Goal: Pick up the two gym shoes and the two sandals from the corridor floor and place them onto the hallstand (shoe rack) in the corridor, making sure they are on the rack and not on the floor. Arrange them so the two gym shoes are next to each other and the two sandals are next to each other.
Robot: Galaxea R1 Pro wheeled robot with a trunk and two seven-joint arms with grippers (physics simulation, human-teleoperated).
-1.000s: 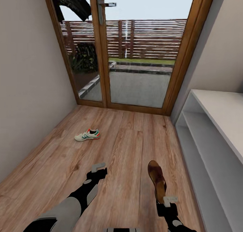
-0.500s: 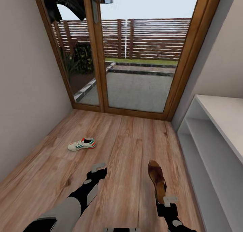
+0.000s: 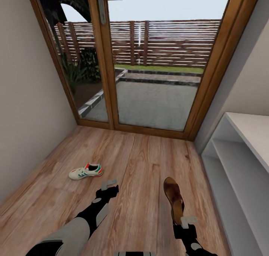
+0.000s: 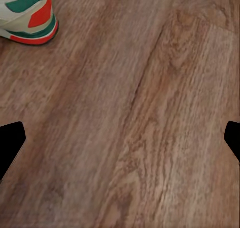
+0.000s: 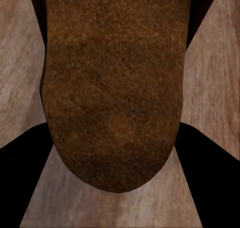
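Right gripper clamped on brown sandal, held above wood-plank floor. Left gripper spread wide, empty, near white gym shoe. Hallstand alongside at right.

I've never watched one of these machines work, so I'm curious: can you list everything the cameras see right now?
Gym shoe: one, white with green and red-orange, on the floor ahead of the left arm.
Sandal: one, brown, held at its heel end by the right gripper, toe pointing away.
Hallstand: one, white-grey, along the right wall, with a bench top and open shelves.
Corridor floor: light brown wood planks.
Glass door: wood-framed, at the corridor's end, with a metal handle; fence and garden beyond.
Walls: plain beige, on both sides.
Left gripper: open, holding nothing, over the floor.
Right gripper: shut on the sandal.
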